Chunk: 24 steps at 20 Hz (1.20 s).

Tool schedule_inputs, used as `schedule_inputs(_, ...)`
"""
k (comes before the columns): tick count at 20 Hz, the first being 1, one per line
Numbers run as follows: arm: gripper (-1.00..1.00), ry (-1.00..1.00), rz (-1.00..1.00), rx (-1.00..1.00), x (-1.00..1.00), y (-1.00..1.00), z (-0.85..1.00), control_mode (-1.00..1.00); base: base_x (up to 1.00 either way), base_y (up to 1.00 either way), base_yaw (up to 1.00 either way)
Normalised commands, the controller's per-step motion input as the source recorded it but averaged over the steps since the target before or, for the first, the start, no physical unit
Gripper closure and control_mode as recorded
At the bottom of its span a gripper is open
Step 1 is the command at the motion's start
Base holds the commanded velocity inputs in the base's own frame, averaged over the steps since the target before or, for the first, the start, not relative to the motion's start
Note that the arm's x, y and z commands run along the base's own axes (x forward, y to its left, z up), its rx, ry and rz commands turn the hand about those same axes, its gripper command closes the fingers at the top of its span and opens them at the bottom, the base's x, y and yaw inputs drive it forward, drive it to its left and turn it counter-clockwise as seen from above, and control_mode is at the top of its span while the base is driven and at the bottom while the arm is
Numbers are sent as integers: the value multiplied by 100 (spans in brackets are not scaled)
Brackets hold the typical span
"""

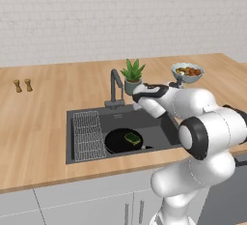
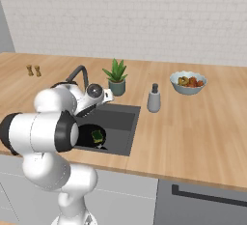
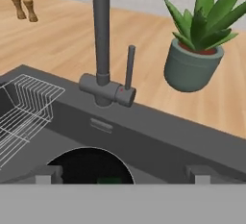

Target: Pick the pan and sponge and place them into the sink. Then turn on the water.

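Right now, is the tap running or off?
Off. No blue stream falls from the faucet in either base view, and its lever stands upright in the hand view. The pan and sponge already lie in the sink.

- The bench (image 1: 43, 122) is light wood with a fine grain.
- The sink (image 1: 159, 132) is dark grey; its rack (image 1: 88, 134) is a thin silver grid.
- The pan (image 1: 116, 142) is black.
- The sponge (image 1: 132, 138) is yellow with a green top.
- The faucet (image 3: 102, 50) is dark grey.
- The plant (image 3: 204, 16) is green in a grey-green pot (image 3: 192, 69).
- The bowl (image 2: 188, 85) is pale grey, with red and yellow fruit inside.
- The wall (image 1: 120, 16) is white brick.
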Motion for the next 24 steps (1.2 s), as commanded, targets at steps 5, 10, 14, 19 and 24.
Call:
schedule_inputs(5, -100, -12, -10, 4, 0, 4, 13, -100, 0, 0, 0)
schedule_inputs(10, -100, -12, -13, 5, 0, 8, 3, -100, 0, 0, 0)
schedule_inputs(14, -100, -12, -13, 5, 0, 11, 0, -100, 0, 0, 0)
schedule_inputs(19, -100, -16, -18, 7, 0, 6, -2, -100, 0, 0, 0)
schedule_inputs(24, -100, -21, -17, 4, -1, 0, -44, -100, 0, 0, 0)
